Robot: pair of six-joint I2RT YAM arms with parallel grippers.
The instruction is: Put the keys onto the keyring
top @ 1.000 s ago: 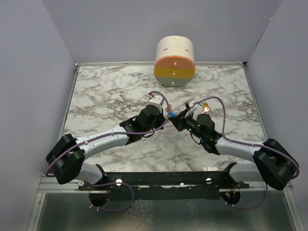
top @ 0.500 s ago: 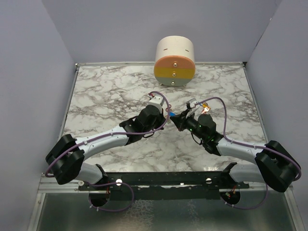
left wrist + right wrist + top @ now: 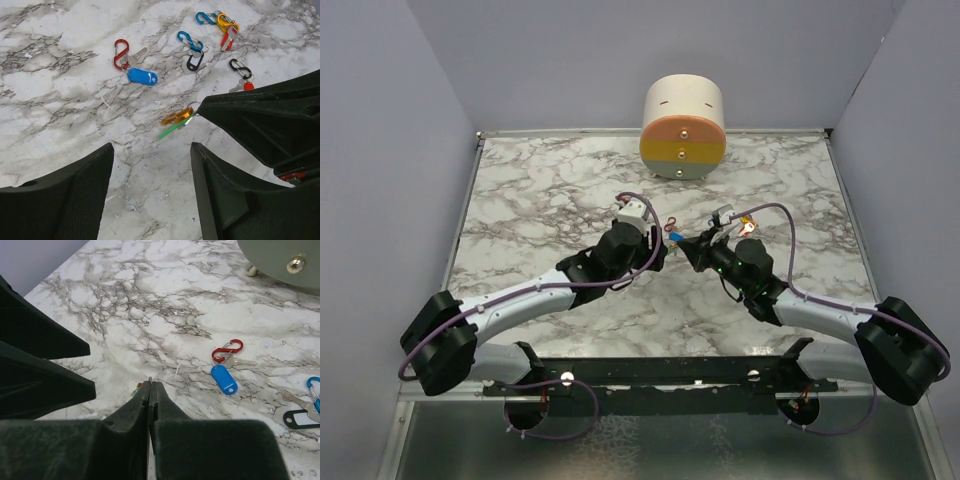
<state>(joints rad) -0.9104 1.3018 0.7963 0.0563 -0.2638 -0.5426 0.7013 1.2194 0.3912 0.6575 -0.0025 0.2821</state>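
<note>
Marble, white veined with grey, covers the worktop [image 3: 530, 200]. A round drum [image 3: 683, 120] with orange, yellow and grey drawer fronts stands at its far edge, well apart from the small things. Both arms meet near the middle.

The left pincer [image 3: 151, 149] stands apart, with bare worktop between its fingers and nothing gripped. The right pincer [image 3: 149, 386] is pressed together, and an orange clip [image 3: 176, 116] with a green tag [image 3: 172, 130] hangs from its tip. Its black body reaches in from the right of the left wrist view and hides part of the worktop there, just beside a black clip [image 3: 240, 67] with a red tag [image 3: 248, 86].

The keys [image 3: 240, 361] lie flat on the worktop beyond the pincers, each a short silver blade on a coloured clip. One is on a red clip [image 3: 121, 53] with a blue tag [image 3: 142, 76]. Another is on a blue clip [image 3: 190, 41] with a black tag [image 3: 194, 62]. Farther off, a blue, a yellow and a red piece lie tangled in one cluster [image 3: 222, 25].
</note>
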